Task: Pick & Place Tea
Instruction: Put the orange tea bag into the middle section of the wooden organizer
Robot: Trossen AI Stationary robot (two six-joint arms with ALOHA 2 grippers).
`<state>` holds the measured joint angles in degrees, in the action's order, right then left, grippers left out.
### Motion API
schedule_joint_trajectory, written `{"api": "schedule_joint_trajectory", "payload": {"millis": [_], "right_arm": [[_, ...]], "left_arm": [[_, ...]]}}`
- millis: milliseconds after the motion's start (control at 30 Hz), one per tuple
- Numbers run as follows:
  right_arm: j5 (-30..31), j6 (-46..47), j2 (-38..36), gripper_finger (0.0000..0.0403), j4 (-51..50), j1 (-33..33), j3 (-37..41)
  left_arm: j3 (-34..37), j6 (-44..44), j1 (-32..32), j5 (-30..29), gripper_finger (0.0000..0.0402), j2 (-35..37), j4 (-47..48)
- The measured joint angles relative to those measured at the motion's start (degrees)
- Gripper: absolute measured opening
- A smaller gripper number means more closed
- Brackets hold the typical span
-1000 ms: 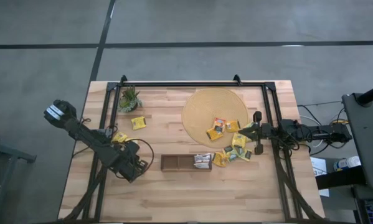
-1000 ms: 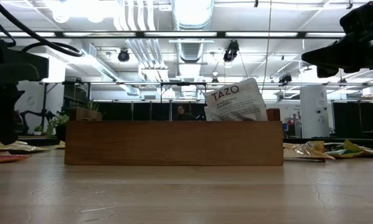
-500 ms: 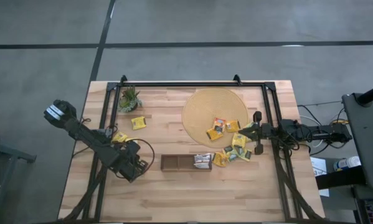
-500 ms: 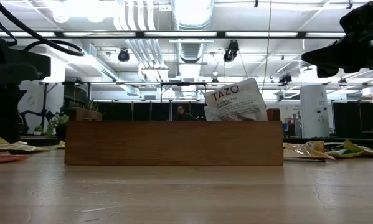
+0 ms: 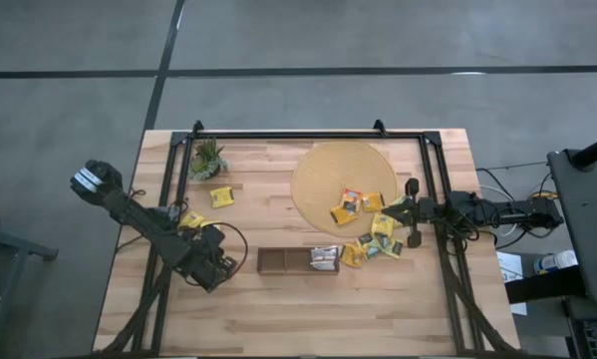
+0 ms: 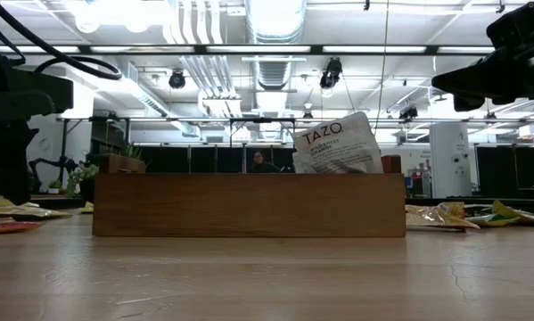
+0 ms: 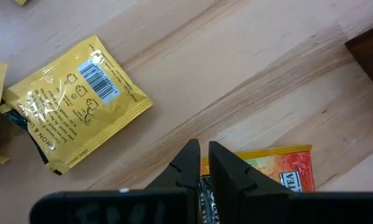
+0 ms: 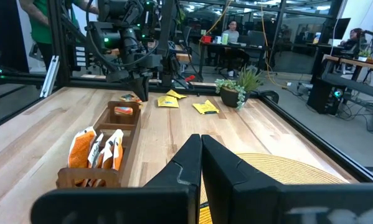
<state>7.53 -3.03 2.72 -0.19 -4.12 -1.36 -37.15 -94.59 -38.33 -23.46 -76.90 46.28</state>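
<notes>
The left gripper (image 7: 203,163) hangs low over the pale plank table (image 7: 254,81), jaws nearly clenched, seemingly just above an orange paper sachet (image 7: 279,167); contact is unclear. A crinkled yellow square sachet (image 7: 74,102) lies beside it. The right gripper (image 8: 201,149), clenched empty, waits near the round woven mat (image 5: 328,170).

Left claw (image 7: 200,163) nearly closed near table; right claw (image 8: 201,152) closed.
</notes>
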Motion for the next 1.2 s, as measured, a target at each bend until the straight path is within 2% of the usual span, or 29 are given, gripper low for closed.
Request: {"api": "schedule_joint_trajectory", "payload": {"millis": [333, 667, 833, 933, 1200], "right_arm": [[0.00, 0.00, 0.00, 0.0009, 0.00, 0.00, 0.02], [0.00, 0.00, 0.00, 0.0009, 0.00, 0.00, 0.02], [0.00, 0.00, 0.00, 0.0009, 0.00, 0.00, 0.01], [0.00, 0.00, 0.00, 0.0009, 0.00, 0.00, 0.01], [0.01, 0.00, 0.02, 0.0009, -0.01, 0.00, 0.02]], "left_arm": [[0.00, -0.40, 0.00, -0.51, 0.0028, 0.00, 0.00], [-0.09, -1.25, 0.00, 1.64, 0.0028, 0.00, -0.23], [-0.09, 2.58, 0.00, 1.38, 0.0028, 0.00, -0.22], [-0.09, 6.28, 0.00, -1.65, 0.0028, 0.00, 0.94], [-0.02, 5.18, 0.00, -14.28, 0.0035, 0.42, 1.04]]}}
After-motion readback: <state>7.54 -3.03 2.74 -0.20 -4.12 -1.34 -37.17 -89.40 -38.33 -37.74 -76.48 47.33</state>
